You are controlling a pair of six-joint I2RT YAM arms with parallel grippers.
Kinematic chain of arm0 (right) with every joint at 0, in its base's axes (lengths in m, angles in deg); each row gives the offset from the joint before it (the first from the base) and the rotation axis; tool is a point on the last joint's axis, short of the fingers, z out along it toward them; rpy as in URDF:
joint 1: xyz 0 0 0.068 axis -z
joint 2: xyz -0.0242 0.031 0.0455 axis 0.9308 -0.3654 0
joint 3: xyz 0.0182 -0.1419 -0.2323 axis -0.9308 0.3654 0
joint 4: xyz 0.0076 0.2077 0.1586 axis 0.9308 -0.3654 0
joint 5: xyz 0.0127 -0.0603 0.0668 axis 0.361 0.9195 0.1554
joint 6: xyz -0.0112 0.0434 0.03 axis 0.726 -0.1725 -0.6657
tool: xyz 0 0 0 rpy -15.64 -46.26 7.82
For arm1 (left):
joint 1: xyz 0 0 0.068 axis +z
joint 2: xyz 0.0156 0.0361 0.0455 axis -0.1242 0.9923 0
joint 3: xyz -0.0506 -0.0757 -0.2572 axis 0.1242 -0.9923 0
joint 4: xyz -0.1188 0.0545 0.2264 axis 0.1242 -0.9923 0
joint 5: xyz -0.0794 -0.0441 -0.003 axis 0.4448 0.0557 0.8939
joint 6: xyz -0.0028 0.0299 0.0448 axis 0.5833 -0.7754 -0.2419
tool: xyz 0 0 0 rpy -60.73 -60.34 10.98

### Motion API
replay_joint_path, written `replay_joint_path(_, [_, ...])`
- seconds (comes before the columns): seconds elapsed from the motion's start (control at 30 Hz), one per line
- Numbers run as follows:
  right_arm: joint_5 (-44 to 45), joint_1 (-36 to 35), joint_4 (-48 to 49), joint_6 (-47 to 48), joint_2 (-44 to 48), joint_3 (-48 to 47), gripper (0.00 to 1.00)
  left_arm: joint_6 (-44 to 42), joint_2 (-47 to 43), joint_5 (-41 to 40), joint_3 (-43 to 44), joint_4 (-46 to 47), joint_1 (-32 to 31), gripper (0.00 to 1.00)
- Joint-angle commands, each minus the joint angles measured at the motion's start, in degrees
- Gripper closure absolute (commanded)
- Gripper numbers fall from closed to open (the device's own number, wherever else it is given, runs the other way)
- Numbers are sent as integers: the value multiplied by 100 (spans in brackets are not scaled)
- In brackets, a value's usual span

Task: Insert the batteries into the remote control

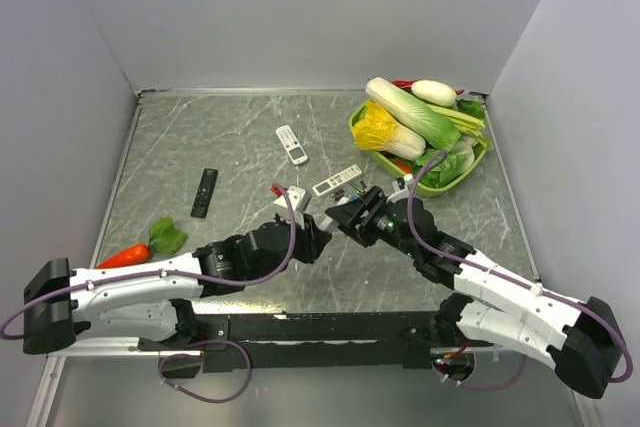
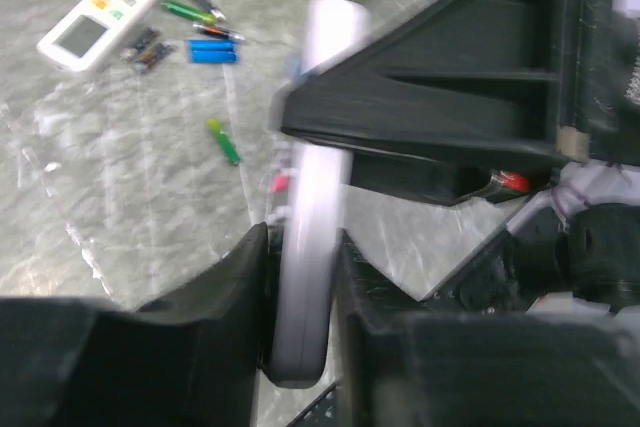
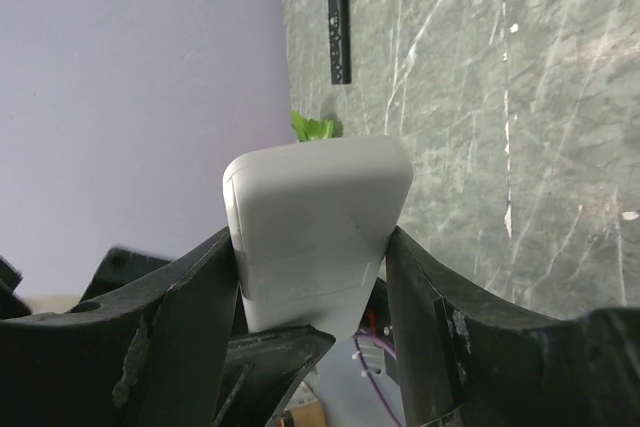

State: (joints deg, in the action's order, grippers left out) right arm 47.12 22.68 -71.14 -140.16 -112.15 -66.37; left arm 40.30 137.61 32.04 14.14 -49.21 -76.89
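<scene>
Clamped on the white remote (image 3: 315, 217) at both ends, left gripper (image 2: 300, 247) and right gripper (image 3: 310, 239) alike, batteries (image 2: 213, 50) loose on the table (image 2: 120, 177) beside a second remote (image 2: 110, 7); could twist or drop it if pulling unevenly.

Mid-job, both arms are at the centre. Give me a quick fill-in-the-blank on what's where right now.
1. The right gripper and left gripper both grip one held remote, coloured ____.
2. The slim remote nearest the carrot is ____.
3. Beside the display remote, the batteries lie loose; the stray battery apart from them is ____.
Missing words: white; black; green.
</scene>
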Motion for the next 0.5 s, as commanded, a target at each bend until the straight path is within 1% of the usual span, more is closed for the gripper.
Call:
replay_joint_path(0.0, [43, -60, 347, -71, 110, 75, 99, 233, 25, 86, -116, 314, -29, 80])
replay_joint_path(0.03, [164, -61, 356, -18, 145, 110, 95, 364, -2, 121, -142, 305, -29, 85])
replay_joint_path(0.07, [192, -61, 374, 17, 181, 145, 91, 435, -19, 139, -186, 305, -29, 92])
replay_joint_path(0.1, [235, -61, 383, 70, 259, 198, 79, 505, -28, 148, -204, 279, -38, 95])
replay_joint_path(0.13, [262, -61, 391, 201, 312, 224, 68, 680, -20, 139, -222, 253, -38, 98])
replay_joint_path(0.17, [280, -61, 391, 298, 356, 260, 58, 795, -20, 139, -231, 192, -21, 99])
replay_joint_path(0.2, [315, -52, 374, 395, 478, 277, 39, 883, -2, 174, -248, 156, -20, 99])
replay_joint_path(0.27, [446, -61, 216, 868, 628, 278, 21, 1182, 24, 420, -309, 121, 14, 99])
replay_joint_path(0.3, [525, -61, 137, 1070, 803, 243, 7, 1305, 33, 542, -345, 112, 32, 99])
replay_joint_path(0.33, [683, -61, -38, 1577, 901, 225, 2, 1567, 51, 779, -423, 77, 111, 99])
replay_joint_path(0.37, [771, -52, -126, 1852, 1076, 181, 0, 1709, 68, 955, -459, 51, 172, 99])
replay_joint_path(0.4, [850, -60, -232, 2403, 1164, 155, 0, 1849, 86, 1113, -494, 24, 251, 99])
replay_joint_path(0.43, [982, -61, -459, 2687, 1235, 146, 0, 2147, 129, 1254, -590, -19, 391, 99])
replay_joint_path(0.47, [1009, -61, -548, 2968, 1384, 128, 0, 2254, 156, 1647, -643, -20, 480, 99])
